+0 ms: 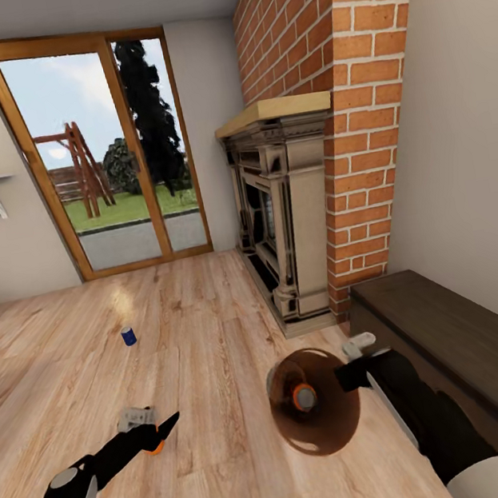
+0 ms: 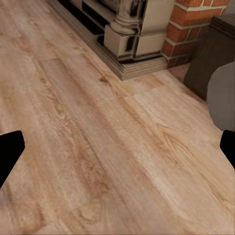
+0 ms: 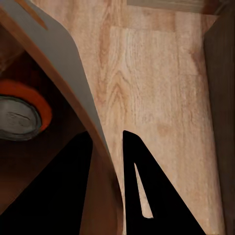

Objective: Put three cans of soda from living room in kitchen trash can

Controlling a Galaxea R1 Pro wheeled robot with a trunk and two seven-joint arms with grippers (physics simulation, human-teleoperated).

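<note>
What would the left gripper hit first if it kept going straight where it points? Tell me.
Likely the bare wood floor: the left wrist view looks down along the left gripper onto planks. Depth is unclear.

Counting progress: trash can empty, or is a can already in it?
Not empty. One orange soda can sits inside the trash can, whose rim the right gripper clamps.

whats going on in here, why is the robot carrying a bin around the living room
The robot is collecting soda cans. Its right gripper is clamped on the rim of the trash can, held above the wood floor near the fireplace, and one orange can already lies inside. A second orange can lies on the floor, partly hidden by the left gripper, whose fingers are spread apart in the left wrist view. The blue can stands further off, toward the glass doors.
</note>
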